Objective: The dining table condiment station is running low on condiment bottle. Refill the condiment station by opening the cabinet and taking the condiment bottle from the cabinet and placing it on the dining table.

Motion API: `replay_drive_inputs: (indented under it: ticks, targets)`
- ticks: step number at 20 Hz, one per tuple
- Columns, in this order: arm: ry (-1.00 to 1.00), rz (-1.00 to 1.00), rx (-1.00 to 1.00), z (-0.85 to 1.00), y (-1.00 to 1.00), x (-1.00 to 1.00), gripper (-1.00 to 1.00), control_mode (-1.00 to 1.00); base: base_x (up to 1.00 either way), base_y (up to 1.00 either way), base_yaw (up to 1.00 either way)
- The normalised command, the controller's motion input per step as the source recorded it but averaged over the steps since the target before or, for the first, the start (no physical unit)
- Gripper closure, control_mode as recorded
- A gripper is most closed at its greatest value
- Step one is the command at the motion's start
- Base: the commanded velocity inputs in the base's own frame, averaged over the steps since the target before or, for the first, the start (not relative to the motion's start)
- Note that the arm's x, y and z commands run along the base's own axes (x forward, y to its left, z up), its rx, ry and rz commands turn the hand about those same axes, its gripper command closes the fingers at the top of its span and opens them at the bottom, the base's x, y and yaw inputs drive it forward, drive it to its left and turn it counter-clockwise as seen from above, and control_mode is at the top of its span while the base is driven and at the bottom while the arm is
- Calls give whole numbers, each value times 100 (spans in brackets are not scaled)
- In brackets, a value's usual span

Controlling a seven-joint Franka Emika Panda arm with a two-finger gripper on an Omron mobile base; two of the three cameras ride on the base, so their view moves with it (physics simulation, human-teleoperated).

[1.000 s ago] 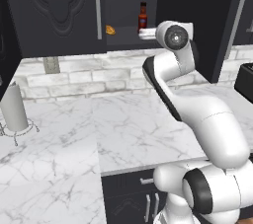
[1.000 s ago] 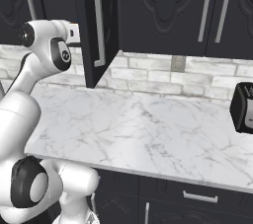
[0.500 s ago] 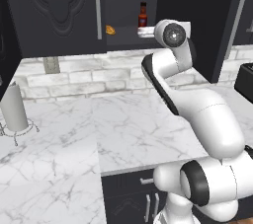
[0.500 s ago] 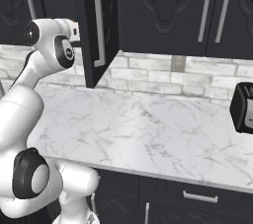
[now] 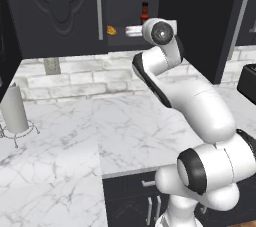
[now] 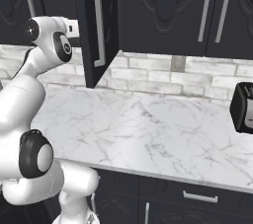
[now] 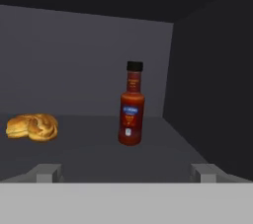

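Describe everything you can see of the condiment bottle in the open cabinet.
The condiment bottle is slim, with a red, glossy body, a narrow neck, a black cap and a small label with a blue patch on its front. It stands upright on the dark cabinet shelf, near the right wall but apart from it. A golden pastry lies to its left, not touching. The gripper is open in front of it, short of contact; nothing holds the bottle.

Ahead of the wide-set jaws, the condiment bottle (image 7: pixel 132 104) carried a label too small to read. From the left base, the arm hid its lower body. The toaster (image 6: pixel 243 107) was cut by the frame edge.
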Motion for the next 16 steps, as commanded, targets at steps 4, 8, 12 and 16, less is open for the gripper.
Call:
replay_drive_inputs:
  ticks: [4,8,12,16]
  targets:
    - [0,9,0,0,5,16,-100,-100,0,0,0]
    - [0,0,0,0,0,28,-100,-100,0,0,0]
    - [0,0,0,0,0,47,-100,-100,0,0,0]
    - [0,0,0,0,0,39,-100,-100,0,0,0]
